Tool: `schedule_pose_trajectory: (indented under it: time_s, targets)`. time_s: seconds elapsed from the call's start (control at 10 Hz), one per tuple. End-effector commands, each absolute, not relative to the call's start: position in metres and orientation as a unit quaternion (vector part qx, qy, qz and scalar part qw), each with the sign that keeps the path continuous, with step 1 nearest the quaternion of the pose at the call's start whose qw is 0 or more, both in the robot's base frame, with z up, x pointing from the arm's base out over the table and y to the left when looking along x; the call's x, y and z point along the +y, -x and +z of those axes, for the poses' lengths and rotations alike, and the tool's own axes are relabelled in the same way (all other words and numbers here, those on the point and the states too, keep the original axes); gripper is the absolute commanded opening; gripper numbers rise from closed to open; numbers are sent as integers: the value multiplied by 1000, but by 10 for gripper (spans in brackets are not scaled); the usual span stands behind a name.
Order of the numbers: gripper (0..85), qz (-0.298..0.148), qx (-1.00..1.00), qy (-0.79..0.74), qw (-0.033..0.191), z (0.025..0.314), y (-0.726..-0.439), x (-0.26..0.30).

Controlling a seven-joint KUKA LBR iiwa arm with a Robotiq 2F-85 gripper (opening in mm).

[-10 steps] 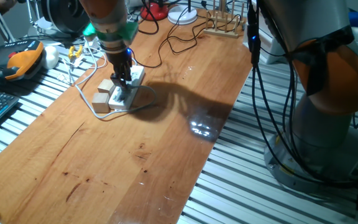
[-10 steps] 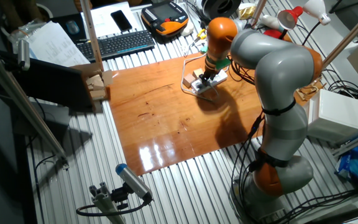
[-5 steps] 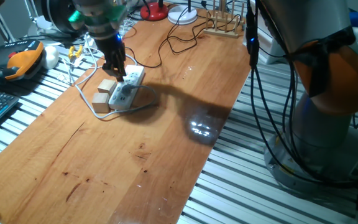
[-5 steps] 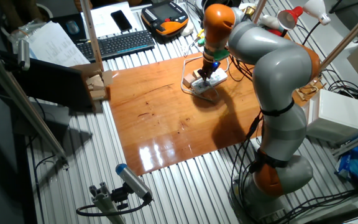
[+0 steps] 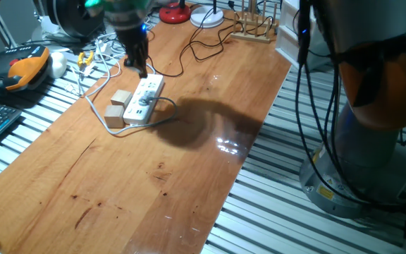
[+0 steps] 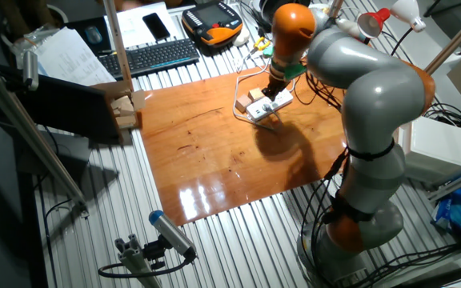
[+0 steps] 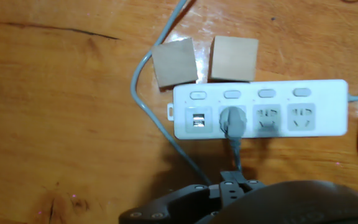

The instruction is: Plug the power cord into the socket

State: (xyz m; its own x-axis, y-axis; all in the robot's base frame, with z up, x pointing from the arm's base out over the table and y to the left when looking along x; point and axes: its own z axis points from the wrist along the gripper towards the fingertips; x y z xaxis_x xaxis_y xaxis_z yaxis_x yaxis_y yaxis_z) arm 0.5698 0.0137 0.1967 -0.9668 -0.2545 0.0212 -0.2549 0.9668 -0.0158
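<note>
The white power strip (image 5: 145, 99) lies on the wooden table, also in the other fixed view (image 6: 269, 104) and the hand view (image 7: 260, 115). The pale grey plug (image 7: 232, 119) sits in the strip's second outlet from the left. Its grey cord (image 7: 235, 152) runs from the plug towards my hand and loops round the strip's left end. My gripper (image 5: 139, 65) hangs above the strip's far end, apart from the plug, and holds nothing. It also shows in the other fixed view (image 6: 274, 86). In the hand view only a dark part of the hand (image 7: 241, 202) shows at the bottom.
Two tan wooden blocks (image 7: 174, 62) (image 7: 234, 58) stand against the strip's far side. Thin black cables (image 5: 203, 48) trail across the back of the table. A wooden rack (image 5: 252, 28) stands at the back edge. A keyboard (image 6: 158, 54) and an orange pendant (image 5: 23, 67) lie off the board.
My gripper has let go of the plug and risen up and back towards the far end of the strip. The plug stays seated in the outlet.
</note>
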Motion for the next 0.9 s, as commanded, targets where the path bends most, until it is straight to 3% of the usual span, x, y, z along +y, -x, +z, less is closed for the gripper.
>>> schedule_pose_trajectory:
  time_s: [0.0, 0.5, 0.8]
  targets:
    - [0, 14, -991, -131, 9, 206, -568, 13]
    - [0, 4, -991, -133, -4, 204, -566, 5]
    - [0, 5, -991, -132, 0, 204, -566, 6]
